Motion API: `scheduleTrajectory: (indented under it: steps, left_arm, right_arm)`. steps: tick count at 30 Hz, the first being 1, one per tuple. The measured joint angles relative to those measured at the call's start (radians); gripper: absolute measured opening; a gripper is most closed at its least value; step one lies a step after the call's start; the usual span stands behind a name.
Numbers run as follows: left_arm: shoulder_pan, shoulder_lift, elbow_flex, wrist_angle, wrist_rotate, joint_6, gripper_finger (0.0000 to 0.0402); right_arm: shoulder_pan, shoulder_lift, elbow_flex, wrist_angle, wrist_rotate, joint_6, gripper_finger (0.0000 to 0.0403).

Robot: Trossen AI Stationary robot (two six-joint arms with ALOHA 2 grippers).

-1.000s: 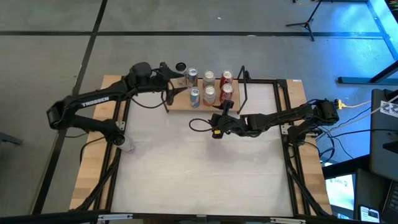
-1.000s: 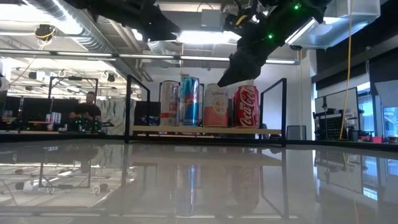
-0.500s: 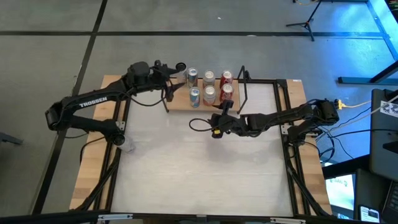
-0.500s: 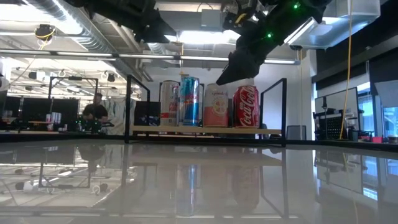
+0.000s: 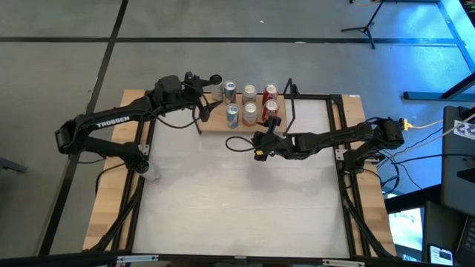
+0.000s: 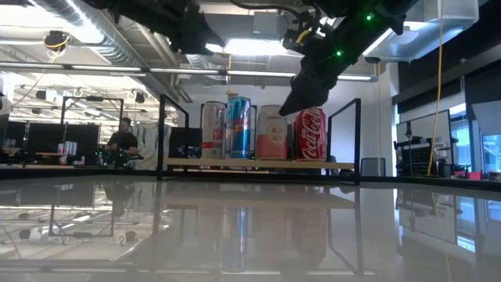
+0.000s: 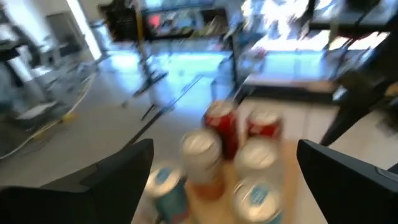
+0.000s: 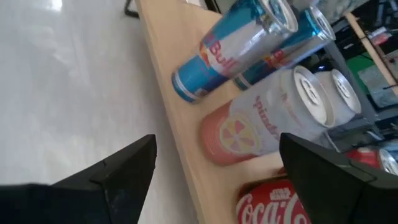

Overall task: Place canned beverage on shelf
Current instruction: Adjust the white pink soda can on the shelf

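The shelf (image 5: 249, 122), a light-wood board with black rod uprights at both ends, stands at the far edge of the white-topped table (image 5: 237, 200). Seven cans stand upright on it, three in the front row and four in the rear row. From the low view the front row reads: a blue-and-silver Red Bull can (image 6: 239, 128), a pink-and-white lemonade can (image 6: 271, 133) and a red Coca-Cola can (image 6: 310, 135); a white can with red print (image 6: 213, 129) shows behind the Red Bull can, toward the left end of the shelf. All cans rest on the board; none is held.

Right gripper (image 5: 272, 127): raised above the table just in front of the shelf, near the Coca-Cola can. Its wrist view looks onto the front row, with both dark fingers (image 8: 118, 174) spread wide apart and nothing between them (the Coca-Cola can (image 8: 273, 202) lies close ahead of the gap). In the low view the gripper hangs above the lemonade and Coca-Cola cans, its tip reaching down to the level of their tops.

Left gripper (image 5: 210, 79): raised just off the left end of the shelf, beside the rear-row cans. Its wrist view (blurred) shows the can tops ahead, with its fingers (image 7: 109, 177) wide apart and empty.

In the room beyond the table, a person (image 6: 123, 141) is visible at a desk.
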State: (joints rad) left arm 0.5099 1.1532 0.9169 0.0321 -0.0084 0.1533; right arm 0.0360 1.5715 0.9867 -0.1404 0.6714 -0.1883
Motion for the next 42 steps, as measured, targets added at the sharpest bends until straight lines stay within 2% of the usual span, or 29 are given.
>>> scheduleTrajectory:
  steps: [6,14,18,23,27,39,42]
  left_arm:
    - [0.040,0.062,0.033,-0.108,-0.158,-0.048,0.0387]
    - [0.184,0.260,0.379,-0.481,-0.150,-0.125,0.0377]
    - [0.244,0.397,0.555,-0.647,-0.082,-0.144,0.0376]
    - [0.285,0.534,0.686,-0.747,-0.061,-0.144,0.0376]
    - [0.304,0.580,0.718,-0.755,-0.058,-0.142,0.0376]
    - [0.318,0.593,0.719,-0.764,0.067,-0.124,0.0376]
    - [0.310,0.598,0.719,-0.764,0.062,-0.124,0.0376]
  right_arm:
    - [0.003,0.000,0.000,-0.080,0.064,0.034,0.0340]
    - [0.002,0.000,0.000,-0.191,0.087,0.104,0.0340]
    - [0.002,0.000,0.000,-0.221,0.093,0.125,0.0340]
    - [0.002,0.000,0.000,-0.229,0.104,0.131,0.0340]
    - [0.002,0.000,0.000,-0.228,0.104,0.132,0.0340]
    - [-0.013,0.000,0.000,-0.220,0.130,0.132,0.0340]
    - [-0.013,0.000,0.000,-0.219,0.130,0.132,0.0340]
